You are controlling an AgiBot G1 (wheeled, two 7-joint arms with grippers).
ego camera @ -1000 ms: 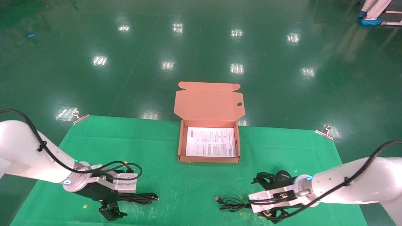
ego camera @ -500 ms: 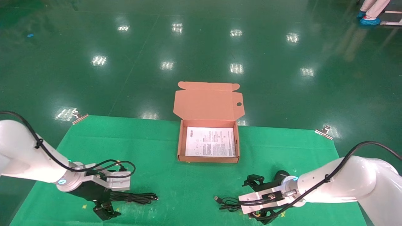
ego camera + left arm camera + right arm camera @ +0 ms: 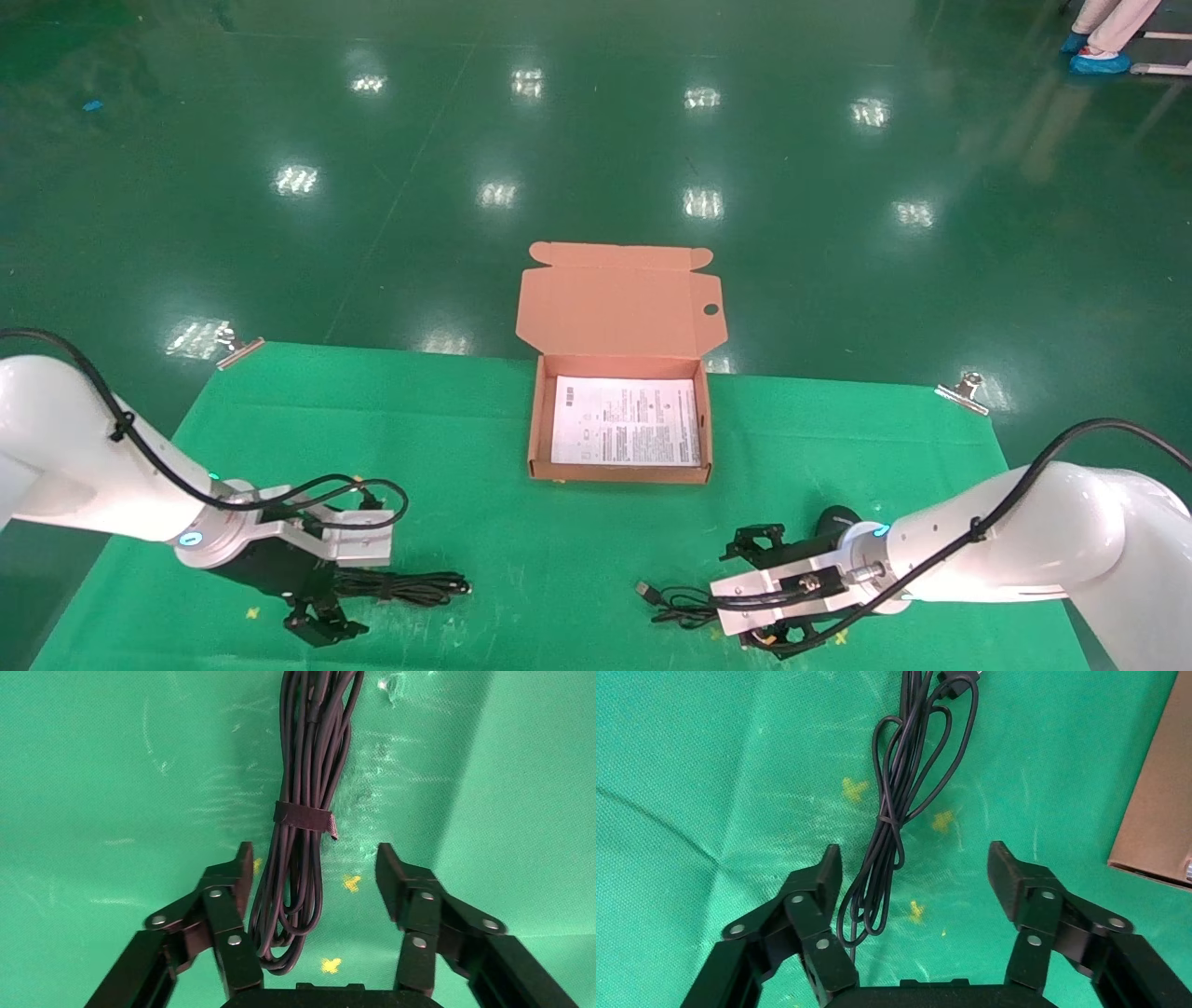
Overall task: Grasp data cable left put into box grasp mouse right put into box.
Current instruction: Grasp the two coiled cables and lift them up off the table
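So the data cable [image 3: 402, 586] is lying on the woven green cloth [image 3: 484, 438] near its front-left corner: thin, rubbery black cord folded into a long narrow hank and cinched with a dark strap. The left gripper [image 3: 313, 874] is hanging right over the looped end with its black, riveted fingers [image 3: 239, 874] spread wide on either side, not touching it.

Over on the right, the mouse [image 3: 835, 520] is mostly peeking out behind the right wrist, smooth and black. Its skinny cord [image 3: 898, 811] is sitting in loose loops pinched by a thin tie, USB plug [image 3: 643, 590] pointing left. The right gripper [image 3: 916, 871] is hovering over those loops, fingers splayed open, gripping nothing.

The box [image 3: 535, 419] is sitting mid-table, matte salmon cardboard, lid flap standing open with a round hole, white printed sheet [image 3: 626, 421] lying inside; the print is too small to read.

Versus half a second back, the left wrist is sitting a touch further right, the right one has hardly moved; the cable, mouse and box are looking unmoved.
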